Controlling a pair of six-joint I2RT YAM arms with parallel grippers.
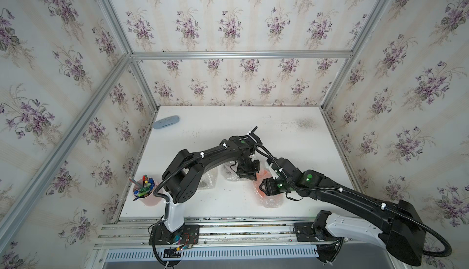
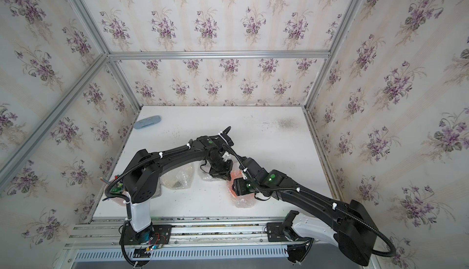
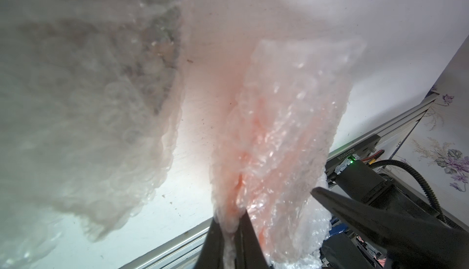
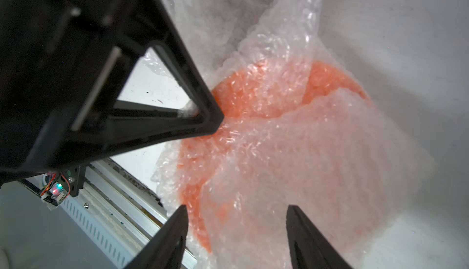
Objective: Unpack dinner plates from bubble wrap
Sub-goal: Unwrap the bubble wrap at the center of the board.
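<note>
Orange dinner plate [image 4: 327,80]: round, so without a long axis; flat on the white table [image 1: 291,140] at about 5 o'clock of table centre in both top views, near the front edge. Not yet unwrapped, showing only through the bubble wrap [image 4: 317,153] folded over it in several layers.

Left gripper [image 3: 229,227]: at roughly 11 o'clock of the plate, jaws pinched tight on a gathered flap of that wrap, the flap stretched between jaws and plate.

Right gripper [image 4: 237,206]: at 3 o'clock of the plate, pointing toward 9 o'clock, jaws apart and empty, poised over the uppermost fold.

Relation governing the coming move, as judged: plate straight ahead of and below the right jaws; both arms about equally near, only the right one free.

Farther out, toward 9 o'clock of the plate: second bundle [image 1: 228,176] beneath the left wrist, then bundle with a dark mark [image 2: 177,179]. Pink cup of pens [image 1: 146,191] at 8 o'clock of the table; pale blue oval object [image 1: 166,122] at 11 o'clock.

Writing: none on plate or wrap. Printed code on the arm base bracket [image 3: 342,156], inverted in the left wrist view, not surely legible.
</note>
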